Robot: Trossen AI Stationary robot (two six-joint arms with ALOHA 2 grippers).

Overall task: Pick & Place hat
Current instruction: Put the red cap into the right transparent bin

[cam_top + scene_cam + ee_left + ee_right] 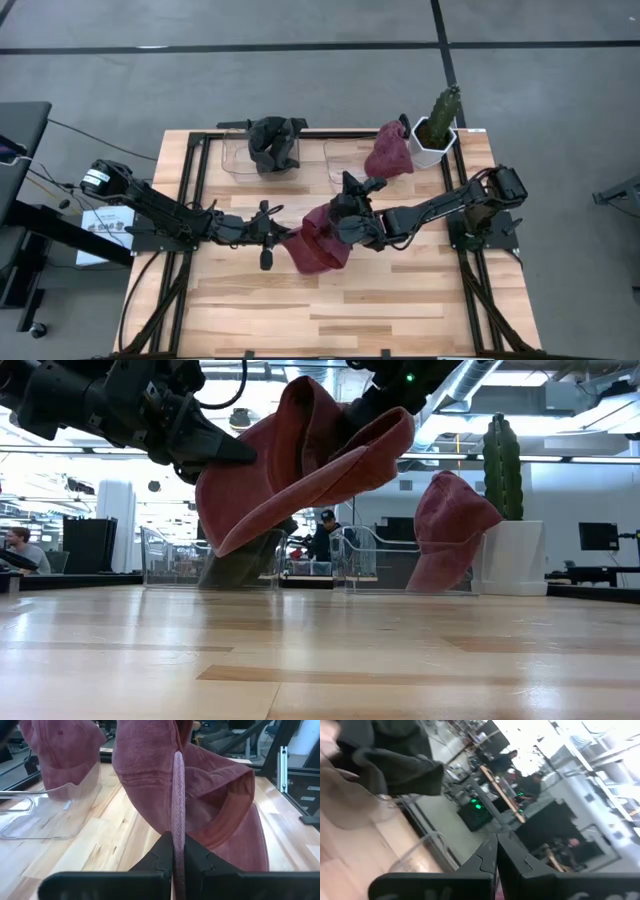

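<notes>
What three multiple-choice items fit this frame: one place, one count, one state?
1. Where is the dark grey fabric hat?
A) in the left clear plastic bin
B) on the cactus
C) on the floor
2. How many dark red fabric hats?
A) one
B) two
C) three
3. The hat in the left pincer is:
A) lifted off the light wooden table
B) lying flat
C) inside a bin

Key: A, the high view shows it in that bin. B, one is held and one is draped on the right clear bin. A, the low view shows air beneath it.
</notes>
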